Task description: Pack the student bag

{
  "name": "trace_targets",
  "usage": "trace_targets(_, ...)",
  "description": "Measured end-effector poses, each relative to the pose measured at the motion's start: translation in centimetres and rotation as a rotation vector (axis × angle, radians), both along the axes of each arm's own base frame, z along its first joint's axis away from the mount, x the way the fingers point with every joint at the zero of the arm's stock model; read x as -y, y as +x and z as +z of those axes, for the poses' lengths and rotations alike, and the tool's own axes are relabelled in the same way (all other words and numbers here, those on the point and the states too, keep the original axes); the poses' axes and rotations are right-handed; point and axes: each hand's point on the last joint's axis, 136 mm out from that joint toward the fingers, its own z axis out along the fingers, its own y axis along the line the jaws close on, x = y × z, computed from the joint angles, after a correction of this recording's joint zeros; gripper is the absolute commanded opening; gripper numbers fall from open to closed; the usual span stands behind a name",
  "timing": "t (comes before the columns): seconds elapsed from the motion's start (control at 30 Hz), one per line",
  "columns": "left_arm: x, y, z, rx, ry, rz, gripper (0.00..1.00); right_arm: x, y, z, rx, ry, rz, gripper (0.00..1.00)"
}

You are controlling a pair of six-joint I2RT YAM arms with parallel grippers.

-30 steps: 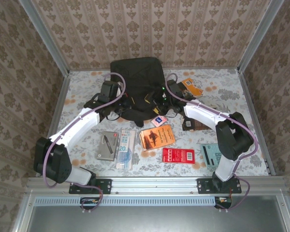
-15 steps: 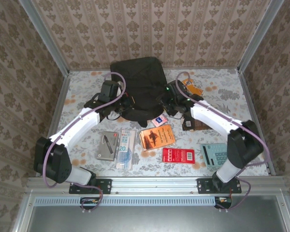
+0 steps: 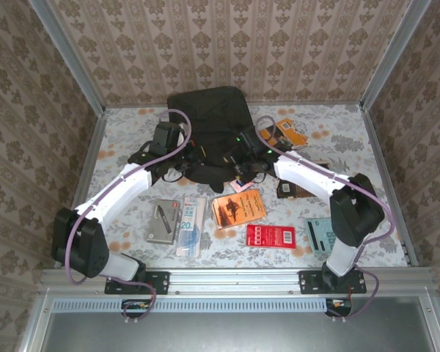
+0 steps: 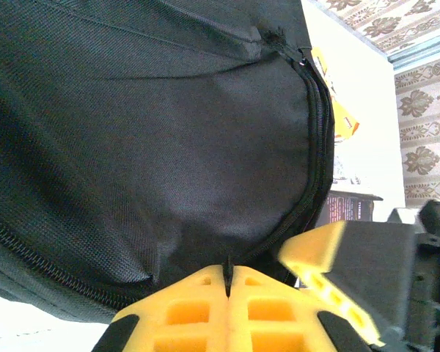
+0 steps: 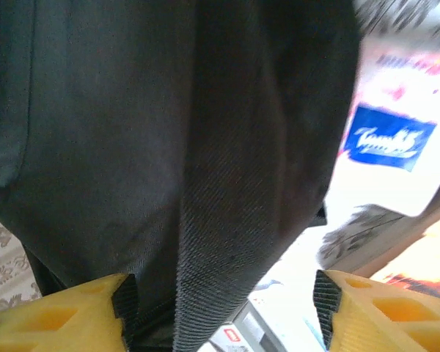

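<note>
Two grippers sit at the near side of the student bag [image 3: 209, 117], which lies at the middle of the table's [image 3: 337, 136] far edge. The left gripper [image 4: 227, 279] is closed tight, pinching a thin black zip tab [image 4: 227, 265] on the bag. The right gripper [image 5: 224, 293] is wide open, with a fold of bag cloth between its fingers.

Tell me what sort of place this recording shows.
Probably a staged robot test cell: wallpapered panels in metal framing box in a floral table holding a backpack and books.
</note>
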Motion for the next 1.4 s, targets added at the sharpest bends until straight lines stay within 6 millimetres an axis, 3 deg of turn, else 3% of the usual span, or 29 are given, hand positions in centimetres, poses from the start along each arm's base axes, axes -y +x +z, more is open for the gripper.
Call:
trace_targets(0.13,0.0,0.0,0.0,0.0,0.001,0.0,0.0,-1.6,0.1,-0.4,-0.009,0.018,0.016,0.37)
trace_targets(0.4,-1.2,0.4,-0.5,-0.005,0.035,0.034,0.0,-1.3,-0.2,-0.8,0.006,-0.034,0.048,0.01)
trace_targets(0.63,-4.6,1.9,-1.5,-0.019,0.053,0.114,0.0,-1.0,0.2,-0.4,0.056,-0.098,0.115,0.0)
trace_targets(0.9,-6.7,2.8,-2.0,-0.027,0.063,0.161,0.0,-0.6,0.1,-1.4,0.073,-0.159,0.191,0.0)
trace_targets(1.17,-8.3,4.3,-4.0,-0.068,0.09,0.197,0.0,-0.3,0.2,-1.4,0.105,-0.197,0.256,0.0)
trace_targets(1.4,-8.8,6.1,-2.4,-0.023,0.115,0.217,0.0,-0.2,0.3,-1.4,0.135,-0.228,0.312,0.0)
